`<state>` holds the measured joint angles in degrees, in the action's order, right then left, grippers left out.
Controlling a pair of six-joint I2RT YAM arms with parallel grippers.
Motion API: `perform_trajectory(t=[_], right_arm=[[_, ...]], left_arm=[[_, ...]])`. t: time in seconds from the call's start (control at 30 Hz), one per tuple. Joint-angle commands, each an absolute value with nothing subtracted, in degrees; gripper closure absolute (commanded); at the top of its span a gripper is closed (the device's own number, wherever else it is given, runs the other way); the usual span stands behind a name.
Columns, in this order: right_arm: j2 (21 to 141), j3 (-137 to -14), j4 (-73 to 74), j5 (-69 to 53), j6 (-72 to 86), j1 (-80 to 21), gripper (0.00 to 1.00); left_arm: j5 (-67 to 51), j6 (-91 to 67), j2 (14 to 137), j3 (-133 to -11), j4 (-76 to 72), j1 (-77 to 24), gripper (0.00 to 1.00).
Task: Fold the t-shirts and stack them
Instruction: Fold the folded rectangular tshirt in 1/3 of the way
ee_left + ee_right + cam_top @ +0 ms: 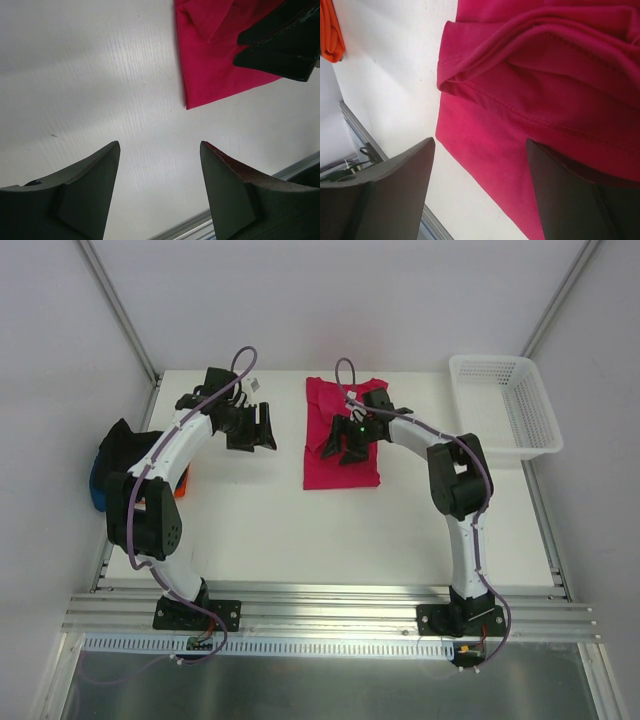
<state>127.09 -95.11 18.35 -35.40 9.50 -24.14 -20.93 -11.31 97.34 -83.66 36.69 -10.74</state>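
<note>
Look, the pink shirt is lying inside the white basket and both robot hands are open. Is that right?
No. The pink shirt lies on the table, left of the white basket, not inside it; the top view shows this. The left gripper and right gripper are indeed open.

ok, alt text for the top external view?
A crimson-pink t-shirt, partly folded, lies at the middle back of a white table, the open right gripper over it and the open left gripper over bare surface beside it. Black, blue and orange shirts bunch at the left edge; a white mesh basket sits far right.
</note>
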Motion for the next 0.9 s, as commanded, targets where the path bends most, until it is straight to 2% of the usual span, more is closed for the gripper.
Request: perform_trajectory(t=[0.0,0.3,0.4,0.43,0.47,0.5,0.57,0.67,0.8,0.87], right_arm=[[127.79,-99.65,19.51,-32.61,5.46,-24.7,0.22],[136.13,-118.11,19.07,-27.69,4.31,-22.06,0.22],[135.54,-122.6,18.11,-25.14,3.26,-21.27,0.22],[134.66,-122.96,17.93,-24.09,2.47,-21.01,0.21],[133.43,-122.78,18.1,-23.65,0.63,-20.83,0.21],[130.89,-122.26,18.37,-23.47,0.44,-20.92,0.21],[127.2,-118.59,19.94,-23.99,-1.66,-20.31,0.21],[118.94,-110.78,21.97,-26.09,-0.27,-18.81,0.2],[110.58,-90.69,23.55,-30.75,6.49,-15.65,0.2],[106.81,-84.49,23.2,-33.39,8.17,-13.99,0.22]], left_arm=[[-21.44,-11.25,94.57,-83.32,36.56,-9.84,0.34],[-21.36,-10.99,93.78,-81.65,36.56,-9.76,0.34],[-21.01,-10.55,93.16,-81.12,36.56,-9.76,0.34],[-20.05,-10.46,92.82,-81.04,36.74,-9.76,0.29],[-19.52,-10.89,92.73,-80.77,37.0,-9.76,0.15],[-19.69,-10.9,92.81,-80.77,37.35,-9.76,0.1],[-22.65,-10.2,93.78,-80.94,38.23,-9.76,0.01],[-25.48,-11.24,96.06,-80.25,38.32,-9.41,0.01],[-30.22,-13.44,100.8,-79.02,37.53,-9.4,0.01],[-32.07,-14.58,103.44,-78.4,36.83,-9.4,0.07]])
